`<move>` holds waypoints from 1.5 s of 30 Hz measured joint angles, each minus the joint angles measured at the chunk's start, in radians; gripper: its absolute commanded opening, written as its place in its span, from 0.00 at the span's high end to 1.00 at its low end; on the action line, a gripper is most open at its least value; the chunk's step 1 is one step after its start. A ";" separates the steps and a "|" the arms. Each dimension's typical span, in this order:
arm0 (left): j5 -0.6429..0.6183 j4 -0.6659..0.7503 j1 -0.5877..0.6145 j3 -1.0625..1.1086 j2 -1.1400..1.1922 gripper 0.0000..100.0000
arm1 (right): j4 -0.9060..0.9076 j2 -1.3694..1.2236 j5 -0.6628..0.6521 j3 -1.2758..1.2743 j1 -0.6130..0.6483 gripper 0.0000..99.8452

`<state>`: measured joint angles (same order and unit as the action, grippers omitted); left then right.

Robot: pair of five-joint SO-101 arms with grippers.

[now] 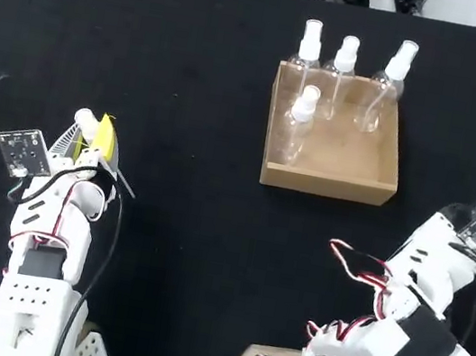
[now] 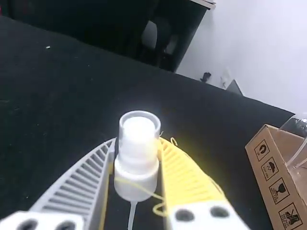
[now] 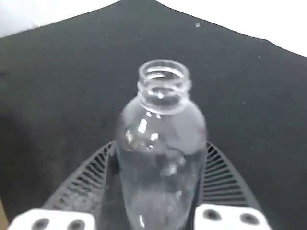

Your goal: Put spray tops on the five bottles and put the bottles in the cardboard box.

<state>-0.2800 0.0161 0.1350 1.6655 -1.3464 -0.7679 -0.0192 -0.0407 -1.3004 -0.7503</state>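
Upper right, cardboard box [image 1: 328,186]: four capped bottles [image 1: 296,124] stand upright inside, three along the far wall and one nearer the front.
Lower left, left fingers [image 2: 184,177]: pinching one white spray top [image 2: 139,134], its thin tube trailing back between them.
Lower right, right fingers [image 3: 225,177]: pressed against one clear open-necked bottle [image 3: 163,120].
Counter [image 1: 189,88]: black cloth.
Count: five bottles, five spray tops, four fitted.

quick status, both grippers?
Left gripper: closed, holding a spray top.
Right gripper: partly open, holding an open bottle, no top on it.
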 measured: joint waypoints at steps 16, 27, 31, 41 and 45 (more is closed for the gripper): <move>0.000 0.000 0.002 0.000 0.000 0.97 | -0.333 -0.005 -0.091 -0.170 -0.002 0.66; 0.000 0.000 0.002 0.000 0.000 0.97 | -0.339 -0.005 -0.098 -0.173 -0.002 0.66; 0.000 0.000 0.002 0.000 0.000 0.97 | -0.339 -0.005 -0.098 -0.173 0.003 0.66; 0.000 0.000 0.002 0.000 0.000 0.97 | 0.110 -0.005 -0.028 0.032 -0.018 0.66; 0.000 0.000 0.002 0.000 0.000 0.97 | 0.657 -0.003 0.011 0.339 -0.026 0.66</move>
<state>-0.2800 0.0161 0.1366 1.6655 -1.3464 -0.1112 -0.0222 -0.0299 -0.9613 -0.7764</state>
